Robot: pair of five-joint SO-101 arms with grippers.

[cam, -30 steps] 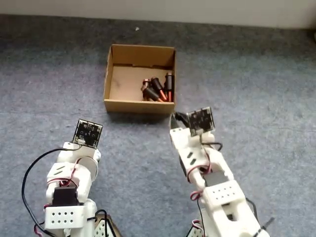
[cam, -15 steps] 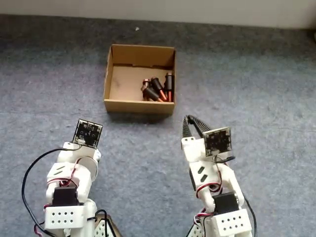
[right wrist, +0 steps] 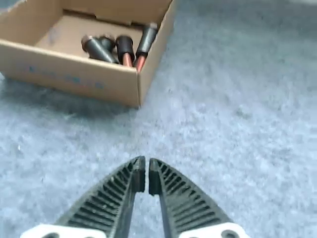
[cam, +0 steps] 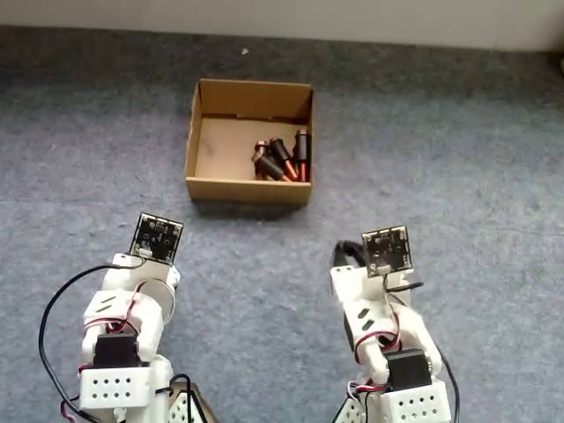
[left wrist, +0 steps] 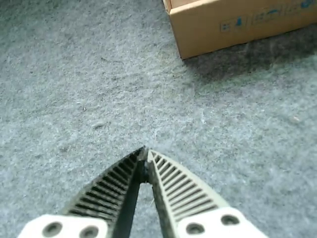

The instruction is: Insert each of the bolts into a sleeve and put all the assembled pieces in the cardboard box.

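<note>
Toward the far side of the grey carpet [cam: 458,150] we see the cardboard box [cam: 247,190] standing open. The assembled pieces [cam: 282,159] lie inside it, dark sleeves with copper-coloured bolts showing at their ends. They are bunched together on the box floor, close to the wall on the right arm's side. Both arms sit on the near side of the box, apart from it and well apart from each other, the left arm [cam: 132,304] short of the box's left end and the right arm [cam: 381,304] just past its right end. We find the left gripper [left wrist: 145,154] low over the carpet, its two ribbed fingers pressed together at the tips with nothing between them, and a corner of the box lies ahead of it. The right gripper [right wrist: 146,166] hangs over carpet too, its fingers drawn together with only a thin slit between the tips, pinching nothing. It faces the box's near corner, and over the box wall we can make out the pieces, one lying along the side wall.
</note>
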